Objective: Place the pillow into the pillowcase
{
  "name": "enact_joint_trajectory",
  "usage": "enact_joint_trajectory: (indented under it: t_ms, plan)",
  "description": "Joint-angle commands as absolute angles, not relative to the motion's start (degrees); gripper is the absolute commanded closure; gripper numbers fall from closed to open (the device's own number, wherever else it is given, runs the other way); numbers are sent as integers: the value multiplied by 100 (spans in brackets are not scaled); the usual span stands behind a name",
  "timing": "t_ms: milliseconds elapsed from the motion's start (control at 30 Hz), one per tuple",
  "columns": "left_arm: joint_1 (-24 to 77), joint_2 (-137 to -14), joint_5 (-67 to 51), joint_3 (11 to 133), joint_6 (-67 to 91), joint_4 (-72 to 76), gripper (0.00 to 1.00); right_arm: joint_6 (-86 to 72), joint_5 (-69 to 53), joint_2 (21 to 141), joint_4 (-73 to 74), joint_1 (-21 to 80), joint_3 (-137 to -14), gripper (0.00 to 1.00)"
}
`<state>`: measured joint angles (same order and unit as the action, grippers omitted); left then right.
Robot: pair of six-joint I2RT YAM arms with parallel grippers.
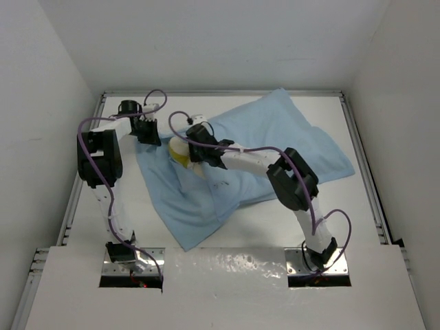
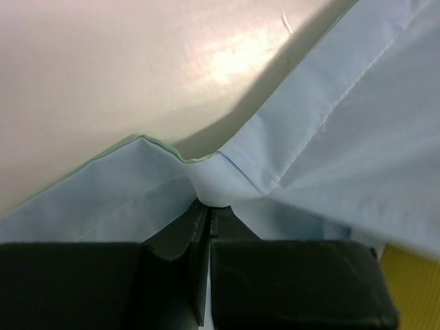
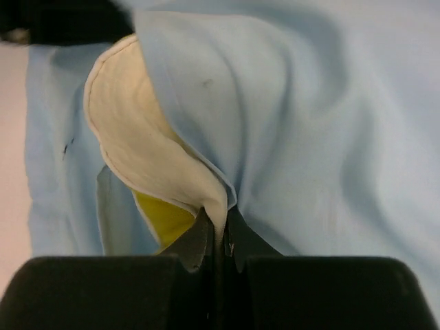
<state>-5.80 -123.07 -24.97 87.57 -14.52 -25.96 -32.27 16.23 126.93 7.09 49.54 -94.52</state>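
The light blue pillowcase (image 1: 275,144) lies spread across the table with a bulge under it. At its open left end a cream corner of the pillow (image 1: 179,152) with a yellow band sticks out. My left gripper (image 1: 149,135) is at the case's far left edge. In the left wrist view it (image 2: 209,205) is shut on a pinched fold of the pillowcase (image 2: 344,124), whose thin green edge shows along the hem. My right gripper (image 1: 194,154) is at the opening. In the right wrist view it (image 3: 221,218) is shut on the cream pillow corner (image 3: 137,130), with the pillowcase (image 3: 323,124) hem pressed alongside.
The white table (image 1: 385,206) is bounded by metal rails left and right and by white walls behind. Bare tabletop (image 2: 103,69) lies beyond the left gripper. Purple cables loop over both arms. The pillow's yellow band (image 2: 416,289) shows at the left wrist view's lower right corner.
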Motion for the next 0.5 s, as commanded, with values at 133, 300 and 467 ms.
enact_joint_trajectory:
  t_ms: [133, 300, 467]
  plan:
    - [-1072, -10917, -3540, 8753, -2328, -3567, 100, -3595, 1617, 11874, 562, 4175, -8700, 100]
    - [-1046, -10249, -4710, 9340, -2794, -4549, 100, -3638, 1880, 12260, 1132, 4166, -9535, 100]
    - [-1046, -10230, -5518, 10325, -3410, -5807, 100, -3727, 1987, 12795, 1529, 4087, -10124, 100]
